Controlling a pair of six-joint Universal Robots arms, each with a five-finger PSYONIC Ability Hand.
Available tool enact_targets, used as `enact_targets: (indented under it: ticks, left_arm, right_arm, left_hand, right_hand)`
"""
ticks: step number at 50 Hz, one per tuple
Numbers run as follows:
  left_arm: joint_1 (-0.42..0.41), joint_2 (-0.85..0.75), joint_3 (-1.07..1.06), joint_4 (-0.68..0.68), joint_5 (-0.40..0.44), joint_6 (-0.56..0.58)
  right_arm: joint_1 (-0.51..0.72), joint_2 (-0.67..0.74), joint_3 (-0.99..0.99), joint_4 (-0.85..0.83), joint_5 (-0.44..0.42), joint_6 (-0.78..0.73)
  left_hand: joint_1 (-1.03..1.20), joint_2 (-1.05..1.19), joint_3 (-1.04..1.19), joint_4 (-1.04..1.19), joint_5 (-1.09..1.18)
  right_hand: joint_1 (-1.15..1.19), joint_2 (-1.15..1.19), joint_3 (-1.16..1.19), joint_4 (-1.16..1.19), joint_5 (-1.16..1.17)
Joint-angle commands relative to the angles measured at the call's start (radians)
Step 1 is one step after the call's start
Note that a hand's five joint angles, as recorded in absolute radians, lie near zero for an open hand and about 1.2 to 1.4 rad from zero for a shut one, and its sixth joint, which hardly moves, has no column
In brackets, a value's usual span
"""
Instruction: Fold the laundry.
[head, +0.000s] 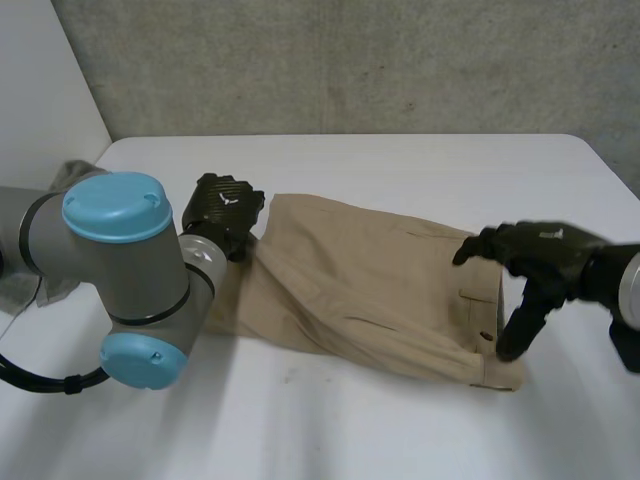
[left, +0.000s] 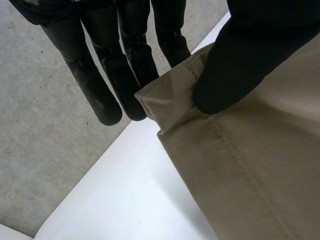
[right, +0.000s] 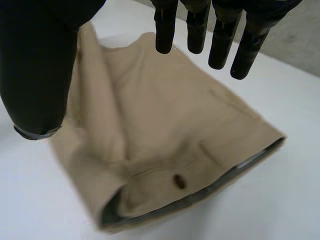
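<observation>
Left hand (head: 222, 208) sits at the far left end of the tan trousers (head: 350, 280), on the leg end. In the left wrist view this hand (left: 95, 85) pinches a corner of the hem (left: 170, 95): the thumb (left: 225, 75) presses down on top of the stitched edge, while the straight fingers (left: 130, 75) reach past the corner on its other side. The cloth (left: 260, 165) hangs down from the thumb toward the white bench (left: 125, 195).

The right hand (head: 535, 258) hovers at the other end of the trousers, over the waistband (head: 490, 335). Its fingers are straight and spread and it holds nothing. Its thumb (head: 520, 325) points down close to the waistband edge; whether the tip touches the cloth cannot be told. In the right wrist view the fingers (right: 197, 30) hang above the trousers (right: 150, 110) and the thumb (right: 35, 75) stands beside their edge. Below the palm the waistband (right: 210, 175) lies slightly open, showing a grey lining and a dark button (right: 177, 181).

The trousers lie folded lengthwise across the middle of the bench (head: 400, 170), slanting from the left hand toward the near right. A grey cloth (head: 75, 172) lies at the bench's left edge, partly behind the left arm (head: 110, 240).
</observation>
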Motion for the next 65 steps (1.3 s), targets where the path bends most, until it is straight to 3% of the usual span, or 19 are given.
enact_targets:
  ticks: [1,7,11,12,13,22,28,36,40,44,45,46,47,48,49,53,57,61,65]
  left_arm:
    - [0.003,-0.001,0.005,0.001,0.0,-0.003]
    - [0.002,-0.001,0.005,0.001,0.002,-0.004]
    - [0.003,-0.008,0.013,0.008,0.002,-0.003]
    - [0.003,-0.011,0.017,0.008,0.002,-0.004]
    - [0.002,-0.013,0.023,0.009,0.002,-0.004]
    - [0.005,-0.143,0.199,0.105,0.002,0.0]
    - [0.009,-0.271,0.368,0.196,0.024,0.0]
    - [0.028,-0.487,0.647,0.227,0.155,-0.026]
    - [0.034,-0.605,0.804,0.227,0.161,-0.042]
    - [0.035,-0.706,0.934,0.227,0.16,-0.042]
    - [0.035,-0.722,0.954,0.227,0.161,-0.042]
    - [0.035,-0.735,0.971,0.227,0.163,-0.045]
    - [0.035,-0.742,0.974,0.227,0.163,-0.047]
    - [0.035,-0.743,0.971,0.228,0.163,-0.05]
    - [0.034,-0.743,0.964,0.238,0.164,-0.058]
    - [0.02,-0.7,0.893,0.278,0.164,-0.076]
    - [0.017,-0.563,0.731,0.317,0.167,-0.081]
    - [0.017,-0.409,0.538,0.376,0.163,-0.081]
    - [0.019,-0.266,0.347,0.385,0.156,-0.081]
  right_arm:
    - [0.04,-0.028,0.201,-0.168,0.035,0.022]
    - [0.078,0.037,0.252,-0.254,0.085,0.024]
    - [0.101,0.118,0.233,-0.311,0.122,0.012]
    - [0.107,0.147,0.215,-0.33,0.131,0.01]
    - [0.109,0.161,0.203,-0.338,0.135,0.01]
    - [0.112,0.27,-0.027,-0.472,0.167,0.015]
    - [0.119,0.434,-0.243,-0.49,0.28,0.004]
    - [0.144,0.678,-0.492,-0.516,0.406,-0.1]
    - [0.156,0.799,-0.596,-0.602,0.496,-0.148]
    - [0.159,0.865,-0.653,-0.625,0.513,-0.185]
    - [0.159,0.901,-0.682,-0.627,0.515,-0.197]
    - [0.161,0.912,-0.692,-0.627,0.515,-0.197]
    - [0.161,0.935,-0.72,-0.628,0.529,-0.199]
    - [0.161,0.94,-0.733,-0.63,0.533,-0.197]
    - [0.162,0.942,-0.742,-0.627,0.536,-0.196]
    - [0.179,0.894,-0.756,-0.627,0.585,-0.191]
    - [0.176,0.753,-0.713,-0.616,0.61,-0.177]
    - [0.176,0.574,-0.566,-0.59,0.583,-0.142]
    - [0.178,0.42,-0.394,-0.533,0.494,-0.119]
  left_hand:
    - [0.263,0.199,0.214,0.198,0.242]
    - [0.263,0.199,0.214,0.198,0.242]
    - [0.263,0.199,0.214,0.198,0.242]
    - [0.263,0.199,0.214,0.198,0.242]
    - [0.263,0.199,0.214,0.198,0.242]
    - [0.263,0.199,0.214,0.198,0.242]
    - [0.263,0.199,0.214,0.198,0.242]
    - [0.263,0.199,0.214,0.198,0.242]
    - [0.263,0.199,0.214,0.198,0.242]
    - [0.263,0.199,0.214,0.198,0.242]
    - [0.263,0.199,0.214,0.198,0.242]
    - [0.069,0.004,0.02,0.004,0.048]
    - [-0.174,-0.239,-0.223,-0.24,-0.195]
    - [-0.479,-0.543,-0.528,-0.544,-0.5]
    - [-0.959,-1.023,-1.008,-1.024,-0.98]
    - [-0.959,-1.023,-1.008,-1.024,-0.98]
    - [-0.959,-1.023,-1.008,-1.024,-0.98]
    - [-0.959,-1.023,-1.008,-1.024,-0.98]
    - [-0.959,-1.023,-1.008,-1.024,-0.98]
  right_hand:
    - [-0.006,-0.03,-0.012,-0.035,-0.027]
    - [0.17,0.146,0.164,0.14,0.149]
    - [0.779,0.756,0.774,0.75,0.759]
    - [1.106,1.083,1.101,1.077,1.086]
    - [1.146,1.123,1.141,1.117,1.126]
    - [1.147,1.123,1.141,1.118,1.126]
    - [1.147,1.123,1.141,1.118,1.126]
    - [1.147,1.123,1.141,1.118,1.126]
    - [1.147,1.123,1.141,1.118,1.126]
    - [1.147,1.123,1.141,1.118,1.126]
    - [0.875,0.851,0.869,0.846,0.854]
    - [0.657,0.633,0.651,0.628,0.636]
    - [0.021,-0.003,0.015,-0.008,0.0]
    - [-0.075,-0.099,-0.081,-0.104,-0.096]
    - [-0.075,-0.099,-0.081,-0.104,-0.096]
    - [-0.075,-0.099,-0.081,-0.104,-0.096]
    - [-0.075,-0.099,-0.081,-0.104,-0.096]
    - [-0.075,-0.099,-0.081,-0.104,-0.096]
    - [-0.075,-0.099,-0.081,-0.104,-0.096]
